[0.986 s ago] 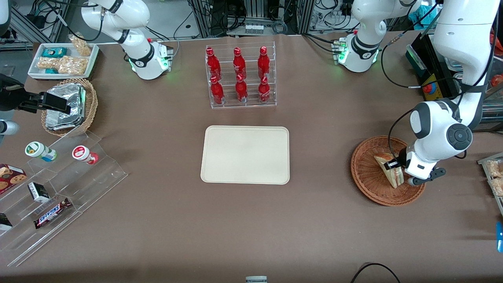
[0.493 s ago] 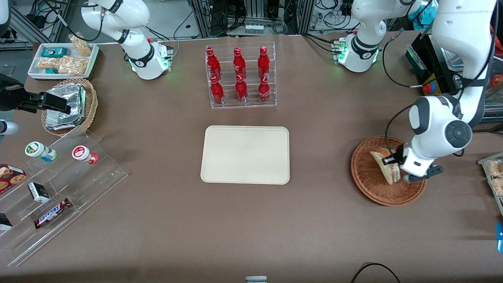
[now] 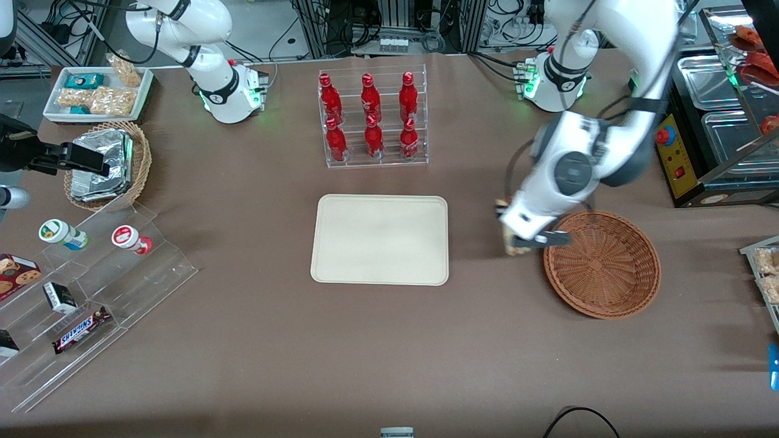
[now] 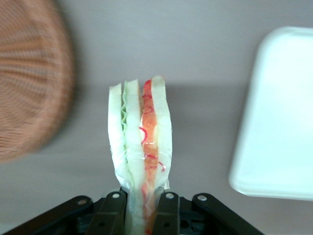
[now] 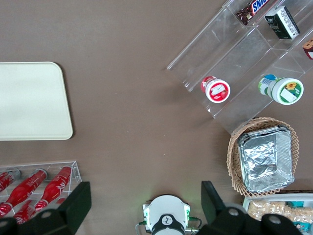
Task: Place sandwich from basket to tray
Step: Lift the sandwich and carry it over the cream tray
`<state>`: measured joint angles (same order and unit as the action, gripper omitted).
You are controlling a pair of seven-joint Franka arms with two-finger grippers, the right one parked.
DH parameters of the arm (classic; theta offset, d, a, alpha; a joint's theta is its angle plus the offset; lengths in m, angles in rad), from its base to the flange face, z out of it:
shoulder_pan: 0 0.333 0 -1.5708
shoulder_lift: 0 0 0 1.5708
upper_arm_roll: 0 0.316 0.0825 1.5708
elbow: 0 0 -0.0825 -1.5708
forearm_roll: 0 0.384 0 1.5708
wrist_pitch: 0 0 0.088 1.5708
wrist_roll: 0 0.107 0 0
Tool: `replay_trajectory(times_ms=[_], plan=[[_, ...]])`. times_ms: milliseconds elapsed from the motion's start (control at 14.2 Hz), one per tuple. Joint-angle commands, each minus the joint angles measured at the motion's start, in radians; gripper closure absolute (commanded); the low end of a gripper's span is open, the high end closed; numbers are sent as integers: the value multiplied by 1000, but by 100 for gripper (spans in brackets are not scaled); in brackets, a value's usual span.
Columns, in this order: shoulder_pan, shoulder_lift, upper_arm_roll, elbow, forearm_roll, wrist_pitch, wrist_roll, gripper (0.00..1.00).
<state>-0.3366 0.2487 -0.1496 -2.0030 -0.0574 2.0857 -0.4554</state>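
My left gripper [image 3: 513, 235] is shut on the sandwich [image 4: 141, 142], a wrapped wedge of white bread with red and green filling, its cut edge pointing away from the fingers [image 4: 166, 213]. It hangs above bare table between the reddish-brown basket [image 3: 602, 265] and the cream tray [image 3: 380, 239]. In the front view only a sliver of the sandwich [image 3: 509, 247] shows under the wrist. Nothing lies in the basket [image 4: 29, 88], and the tray [image 4: 279, 112] is bare.
A clear rack of red bottles [image 3: 372, 118] stands farther from the front camera than the tray. Toward the parked arm's end are a stepped acrylic stand [image 3: 91, 286], a tan basket of foil packs [image 3: 106, 164] and a white snack tray [image 3: 97, 91].
The gripper has lifted the sandwich out of the basket and carried it toward the tray. The basket now lies empty.
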Motion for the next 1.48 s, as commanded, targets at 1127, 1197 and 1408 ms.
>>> replay_trajectory(times_ms=[1127,1197,1408], plan=[[-309,509,-11,589,-124,-16,-215,81],[-309,518,-11,590,-127,-12,-219,79],[-321,546,-11,595,-125,46,-238,77]])
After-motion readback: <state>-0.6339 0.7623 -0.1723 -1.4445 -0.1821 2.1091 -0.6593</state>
